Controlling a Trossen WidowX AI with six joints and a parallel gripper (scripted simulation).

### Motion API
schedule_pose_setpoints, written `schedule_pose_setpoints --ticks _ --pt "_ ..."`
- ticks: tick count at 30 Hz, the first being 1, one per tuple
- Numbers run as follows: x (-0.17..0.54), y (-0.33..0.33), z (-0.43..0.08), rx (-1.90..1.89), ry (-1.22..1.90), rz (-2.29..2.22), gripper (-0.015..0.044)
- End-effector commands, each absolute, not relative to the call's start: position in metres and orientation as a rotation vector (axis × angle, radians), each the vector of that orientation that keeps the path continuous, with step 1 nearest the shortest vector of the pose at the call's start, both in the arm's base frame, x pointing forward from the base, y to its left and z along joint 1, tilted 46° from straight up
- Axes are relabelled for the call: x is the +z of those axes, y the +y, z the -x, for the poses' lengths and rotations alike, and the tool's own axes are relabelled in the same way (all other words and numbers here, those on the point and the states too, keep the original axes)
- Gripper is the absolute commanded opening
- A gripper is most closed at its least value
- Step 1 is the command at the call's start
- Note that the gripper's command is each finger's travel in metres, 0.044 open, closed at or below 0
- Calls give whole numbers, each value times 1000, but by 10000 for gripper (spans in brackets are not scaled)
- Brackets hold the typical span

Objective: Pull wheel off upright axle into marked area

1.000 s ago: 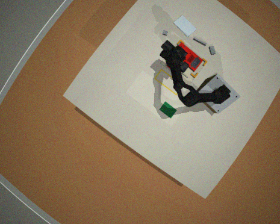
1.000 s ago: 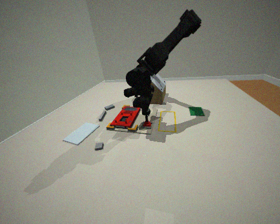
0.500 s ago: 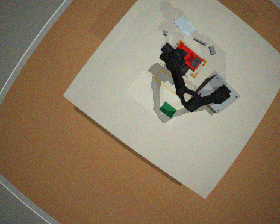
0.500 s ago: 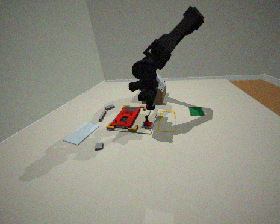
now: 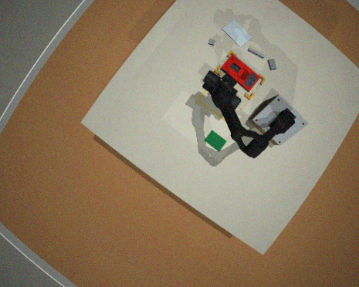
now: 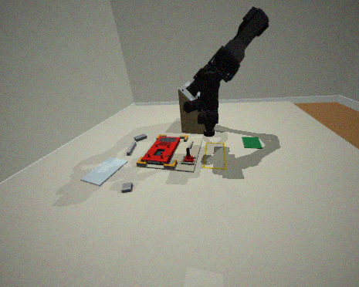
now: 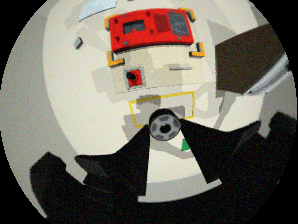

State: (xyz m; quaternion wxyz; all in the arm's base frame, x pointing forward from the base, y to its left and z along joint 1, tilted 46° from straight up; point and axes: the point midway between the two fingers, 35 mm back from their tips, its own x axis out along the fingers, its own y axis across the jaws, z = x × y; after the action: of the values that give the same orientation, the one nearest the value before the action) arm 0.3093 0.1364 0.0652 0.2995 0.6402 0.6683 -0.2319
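Plain grey walls [image 6: 57,58], cream table [image 5: 150,116], brown floor [image 5: 65,185] (white-lined grey border)

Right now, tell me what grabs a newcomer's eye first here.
The black arm leaning over the table from its base block, its pincer shut on a small dark wheel above the yellow-outlined rectangle. Next, the bright red board with orange corner brackets, left of that outline.
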Motion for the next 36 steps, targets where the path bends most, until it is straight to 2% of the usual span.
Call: schedule_pose_setpoints --ticks 1,16,35,36 --pt "73 144 -298 -619 1775 -1701 0" --pt "65 166 -288 -616 1777 -1702 0" --pt "8 226 -287 -614 1780 -1705 0" --pt "12 224 -287 -607 1787 -1699 26"
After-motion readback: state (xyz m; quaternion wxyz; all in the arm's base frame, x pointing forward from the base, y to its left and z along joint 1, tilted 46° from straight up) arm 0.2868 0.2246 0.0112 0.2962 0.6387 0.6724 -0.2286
